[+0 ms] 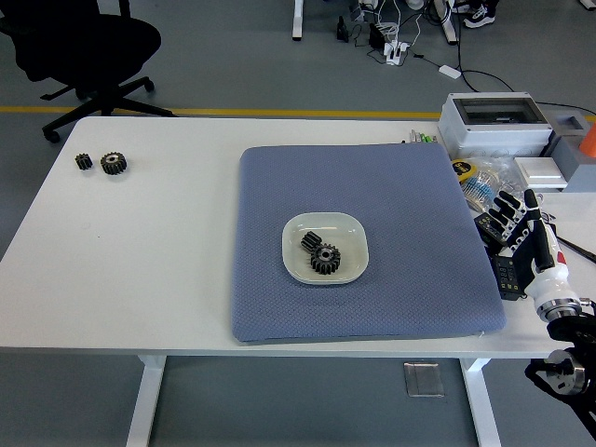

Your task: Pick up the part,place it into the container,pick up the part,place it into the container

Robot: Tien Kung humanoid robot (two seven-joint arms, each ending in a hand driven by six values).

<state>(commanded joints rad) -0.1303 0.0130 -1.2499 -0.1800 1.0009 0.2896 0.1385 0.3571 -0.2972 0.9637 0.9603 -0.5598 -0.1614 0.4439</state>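
Note:
A white dish [326, 247] sits in the middle of the blue-grey mat [363, 237]. Two black gears lie in it: a small one [310, 242] and a larger one [326, 259], touching each other. Two more black gears rest on the bare table at the far left, a small one [84, 161] beside a larger one [114, 163]. My right hand [523, 233] hovers off the mat's right edge, fingers extended and holding nothing. The left arm does not show.
A grey box [494, 123], cable bundles [484, 177] and small devices crowd the table's right side behind my hand. A black office chair [84, 51] stands beyond the far left corner. The white table [140, 251] shows bare left of the mat.

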